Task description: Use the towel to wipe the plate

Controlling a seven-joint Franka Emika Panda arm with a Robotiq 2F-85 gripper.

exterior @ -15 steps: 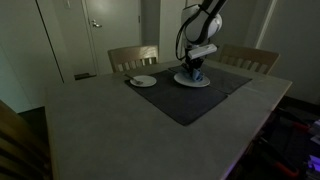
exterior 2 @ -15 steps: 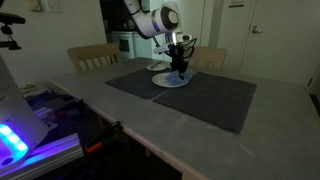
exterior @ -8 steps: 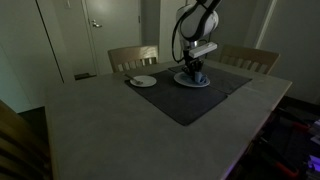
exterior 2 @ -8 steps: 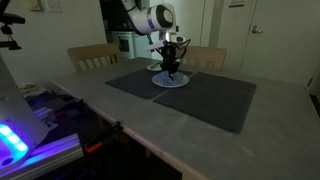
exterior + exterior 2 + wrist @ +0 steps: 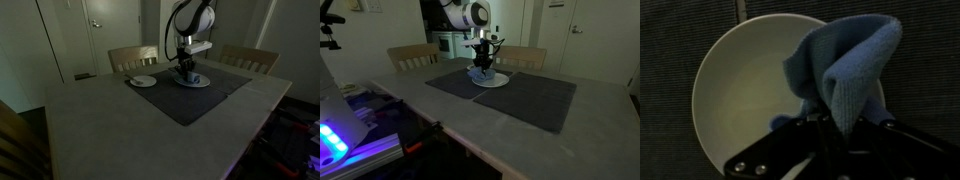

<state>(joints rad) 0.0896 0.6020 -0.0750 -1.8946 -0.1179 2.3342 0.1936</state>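
Observation:
A white plate (image 5: 740, 90) lies on a dark placemat (image 5: 190, 100); it shows in both exterior views (image 5: 192, 81) (image 5: 490, 80). My gripper (image 5: 830, 125) is shut on a blue towel (image 5: 845, 65) and presses it onto the left part of the plate. In both exterior views the gripper (image 5: 186, 68) (image 5: 483, 67) stands straight down over the plate, with the towel (image 5: 480, 73) bunched under it. The towel hides the fingertips.
A smaller white saucer (image 5: 143, 81) lies on the placemat's left end. A second dark mat (image 5: 535, 98) lies beside the first. Two wooden chairs (image 5: 133, 57) (image 5: 250, 58) stand behind the grey table (image 5: 110, 130). A device with purple light (image 5: 340, 140) sits at an exterior view's lower left.
My gripper has slid the towel across the plate, leftward in both exterior views. The plate and saucer have not moved.

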